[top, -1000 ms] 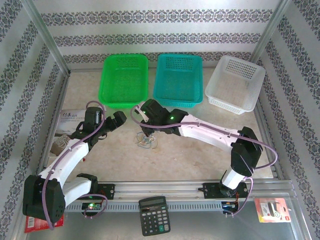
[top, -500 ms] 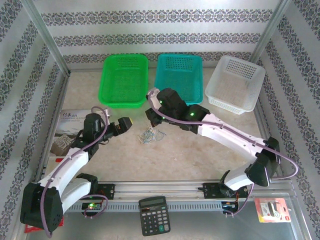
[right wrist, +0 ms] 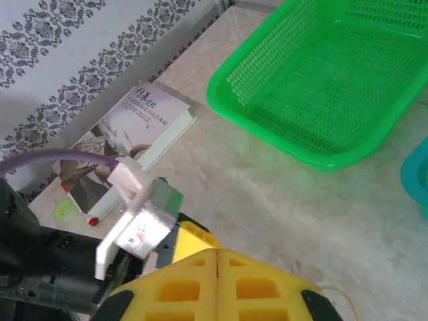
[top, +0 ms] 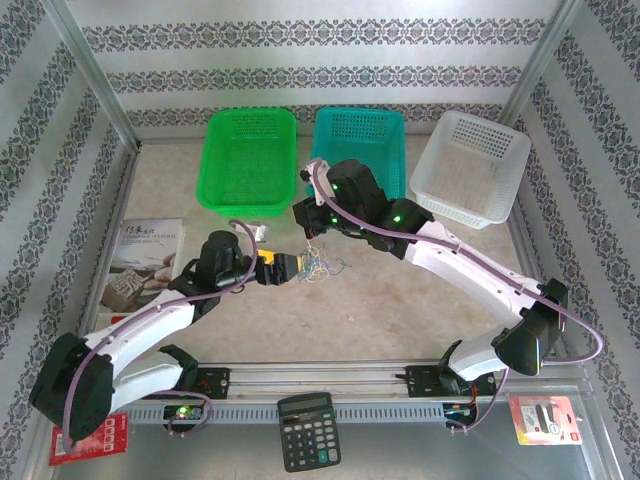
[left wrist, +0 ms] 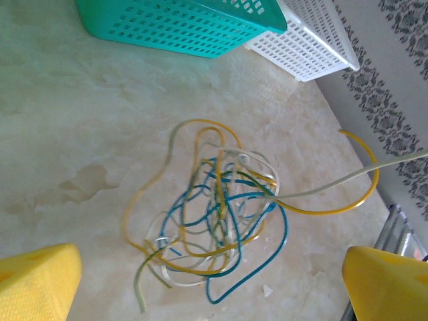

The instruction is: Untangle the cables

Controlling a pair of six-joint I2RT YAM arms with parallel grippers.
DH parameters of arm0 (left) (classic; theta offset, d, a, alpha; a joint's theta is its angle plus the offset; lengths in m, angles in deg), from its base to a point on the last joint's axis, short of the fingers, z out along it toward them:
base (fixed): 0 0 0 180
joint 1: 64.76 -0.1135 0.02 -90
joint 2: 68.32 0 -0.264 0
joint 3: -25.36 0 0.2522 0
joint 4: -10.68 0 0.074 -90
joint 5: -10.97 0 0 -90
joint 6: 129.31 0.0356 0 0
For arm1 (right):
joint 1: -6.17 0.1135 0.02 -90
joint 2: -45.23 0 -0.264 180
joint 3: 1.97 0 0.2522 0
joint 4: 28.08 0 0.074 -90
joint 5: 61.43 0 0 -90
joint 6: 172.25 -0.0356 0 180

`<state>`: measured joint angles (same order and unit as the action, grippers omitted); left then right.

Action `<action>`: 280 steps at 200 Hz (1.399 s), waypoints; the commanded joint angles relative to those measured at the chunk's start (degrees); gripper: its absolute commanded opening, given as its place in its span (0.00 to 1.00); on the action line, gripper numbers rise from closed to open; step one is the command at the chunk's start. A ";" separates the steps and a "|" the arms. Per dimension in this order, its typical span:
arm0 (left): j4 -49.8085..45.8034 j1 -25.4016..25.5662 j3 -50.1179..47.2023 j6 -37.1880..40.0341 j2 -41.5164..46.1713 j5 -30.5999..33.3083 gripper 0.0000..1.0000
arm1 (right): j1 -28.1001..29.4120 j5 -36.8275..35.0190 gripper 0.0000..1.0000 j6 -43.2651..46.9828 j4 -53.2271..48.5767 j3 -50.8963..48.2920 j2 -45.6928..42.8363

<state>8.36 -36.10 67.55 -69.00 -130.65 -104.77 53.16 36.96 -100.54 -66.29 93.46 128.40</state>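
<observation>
Loose knot of thin yellow, whitish and blue cables (left wrist: pixel 214 234) hanging from the right gripper, near the teal basket (top: pixel 357 160). Left gripper (top: pixel 292 268) spread wide, facing the knot. Right gripper (right wrist: pixel 217 264) pressed together just beyond it, pinching a strand. Seemingly an early separating step. Next: close on one loop and draw it gently aside.

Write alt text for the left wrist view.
A loose tangle of thin yellow, blue and whitish cables shows against a pale table, between the yellow fingertips of the open left gripper. A teal basket and a white basket line the top edge.
</observation>
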 commanded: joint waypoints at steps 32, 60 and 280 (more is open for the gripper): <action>11.89 2.72 2.16 4.46 -4.95 5.68 1.00 | -0.44 1.99 0.00 -1.92 2.18 -0.69 -1.97; 14.15 3.22 2.72 4.72 -6.27 6.87 1.00 | -0.47 2.25 0.00 -2.45 3.07 -1.68 -1.93; 32.82 4.23 -4.38 -0.89 -24.87 4.05 0.53 | -8.14 13.87 0.00 -11.14 8.98 11.96 -4.03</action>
<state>36.69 -32.78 64.75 -68.46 -154.34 -99.96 46.03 47.58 -109.10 -61.13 101.02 125.93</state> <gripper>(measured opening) 0.538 0.056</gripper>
